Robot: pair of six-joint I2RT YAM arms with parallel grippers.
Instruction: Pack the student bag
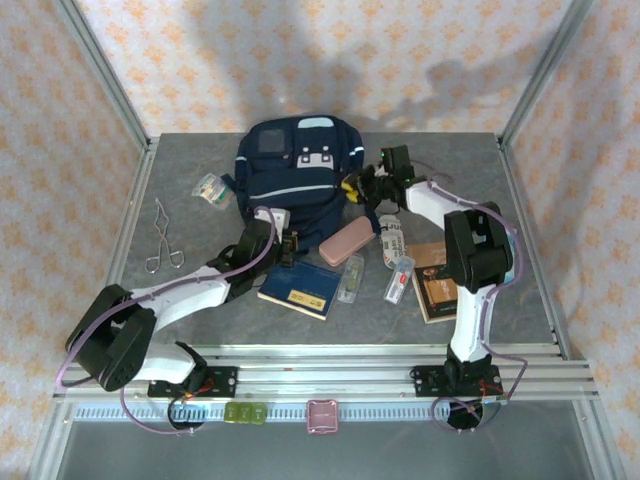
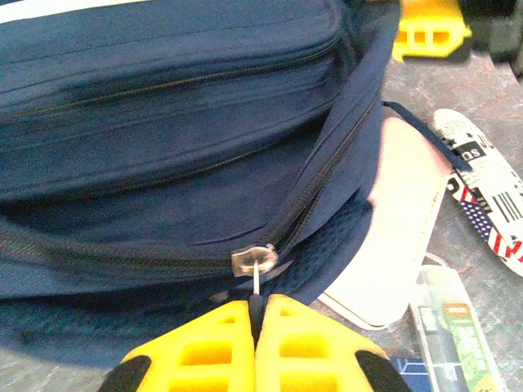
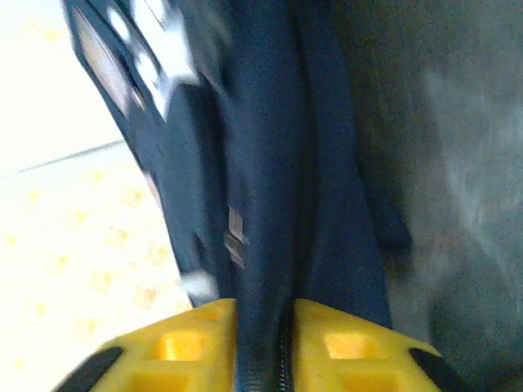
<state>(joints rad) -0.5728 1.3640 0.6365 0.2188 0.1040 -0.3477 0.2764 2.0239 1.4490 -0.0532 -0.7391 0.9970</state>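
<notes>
Your left gripper (image 2: pixel 257 317) is clamped on the zipper pull (image 2: pixel 254 261) at the near edge of the student bag (image 1: pixel 296 185), which lies at the table's (image 1: pixel 530 240) far middle. Your right gripper (image 3: pixel 265 322) straddles the bag's right edge with its fingers apart; whether they pinch the fabric cannot be told.

Matt navy cloth student bag (image 2: pixel 163 98), shiny metal zip pull (image 2: pixel 255 263), smooth yellow plastic left pincer (image 2: pixel 258 305)

R wrist: student bag (image 3: pixel 270 163) blurred; pale wall (image 2: pixel 400 237) part-hidden by bag.
</notes>
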